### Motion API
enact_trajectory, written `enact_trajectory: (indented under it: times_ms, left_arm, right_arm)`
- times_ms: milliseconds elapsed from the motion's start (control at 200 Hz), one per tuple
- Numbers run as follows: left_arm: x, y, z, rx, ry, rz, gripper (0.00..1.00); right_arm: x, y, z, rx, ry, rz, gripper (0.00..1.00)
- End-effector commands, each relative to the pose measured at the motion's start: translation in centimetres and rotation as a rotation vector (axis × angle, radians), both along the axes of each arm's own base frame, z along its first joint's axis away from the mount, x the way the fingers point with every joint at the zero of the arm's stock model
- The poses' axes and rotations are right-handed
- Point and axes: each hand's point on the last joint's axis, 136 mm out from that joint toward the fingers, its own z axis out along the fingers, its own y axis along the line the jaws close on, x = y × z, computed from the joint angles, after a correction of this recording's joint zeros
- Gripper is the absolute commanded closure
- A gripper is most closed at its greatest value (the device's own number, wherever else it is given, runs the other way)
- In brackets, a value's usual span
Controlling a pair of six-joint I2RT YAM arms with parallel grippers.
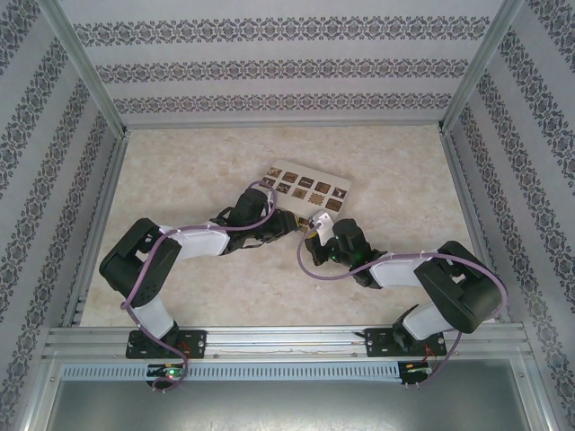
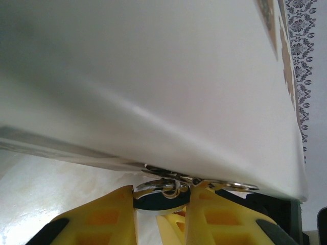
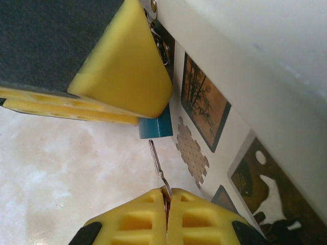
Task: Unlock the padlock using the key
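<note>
Both arms reach in from the near edge of the pale marbled table (image 1: 225,296) and meet towards its middle. The right gripper (image 3: 167,194) has its yellow fingers pressed together, with the head of the key (image 3: 156,163) pinched between their tips. The thin silver blade points away from the gripper at the padlock (image 3: 155,128). The blade's tip comes right up to the underside of the blue body, and I cannot tell whether it has gone in.

The left gripper (image 2: 161,198) is clamped on the padlock. Its fingers cover the upper part of the padlock, so the blue base pokes out below one pad. The silver shackle (image 2: 171,188) sits just past the fingertips, against the box.

Just beyond lies the beige box (image 1: 305,189), flat on the table, its dark patterned squares facing up.
</note>
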Motion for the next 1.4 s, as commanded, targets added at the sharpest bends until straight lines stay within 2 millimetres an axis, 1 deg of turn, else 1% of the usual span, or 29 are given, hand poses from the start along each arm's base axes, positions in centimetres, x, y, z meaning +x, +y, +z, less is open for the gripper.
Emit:
enact_trajectory:
  times_ms: [0, 285, 435, 515, 700, 989, 1039, 1059, 1089, 1214, 1269, 1394]
  left_arm:
    - [0.6, -1.0, 3.9, -0.080, -0.060, -0.013, 0.77]
    - [0.5, -0.9, 3.8, -0.081, -0.058, -0.012, 0.77]
    - [0.4, -0.9, 3.8, -0.082, -0.058, -0.011, 0.77]
    - [0.5, -0.8, 3.8, -0.081, -0.059, -0.010, 0.77]
    - [0.4, -0.8, 3.8, -0.083, -0.057, -0.007, 0.77]
    - [0.4, -0.9, 3.8, -0.087, -0.055, -0.009, 0.77]
    - [0.4, -0.8, 3.7, -0.086, -0.054, -0.009, 0.77]
    - [0.4, -0.8, 3.7, -0.087, -0.053, -0.009, 0.77]
    - [0.4, -0.9, 3.7, -0.088, -0.053, -0.010, 0.77]
    - [0.3, -0.9, 3.7, -0.089, -0.050, -0.012, 0.77]
    - [0.3, -0.9, 3.7, -0.089, -0.050, -0.012, 0.77]
    - [0.2, -0.9, 3.6, -0.091, -0.045, -0.018, 0.77]
  right_arm:
    - [1.2, 0.1, 0.9, 0.024, -0.030, -0.022, 1.00]
    - [1.8, 0.2, 1.3, 0.028, -0.038, -0.039, 1.00]
    - [2.1, 0.1, 1.1, 0.022, -0.032, -0.055, 1.00]
    - [2.1, -0.1, 0.7, 0.011, -0.022, -0.065, 1.00]
    - [2.1, -0.2, 0.9, 0.009, -0.030, -0.064, 1.00]
    - [2.1, 0.9, 2.4, 0.080, -0.066, -0.021, 1.00]
    - [2.0, 1.0, 2.4, 0.084, -0.062, -0.014, 1.00]
    - [2.1, 1.2, 2.9, 0.100, -0.082, -0.011, 1.00]
    - [2.2, 1.4, 3.2, 0.109, -0.087, -0.006, 1.00]
    - [2.2, 2.0, 3.7, 0.128, -0.098, 0.020, 1.00]
    - [2.3, 2.0, 3.7, 0.126, -0.106, 0.018, 1.00]
    - [2.7, 2.1, 4.4, 0.141, -0.137, 0.022, 1.00]
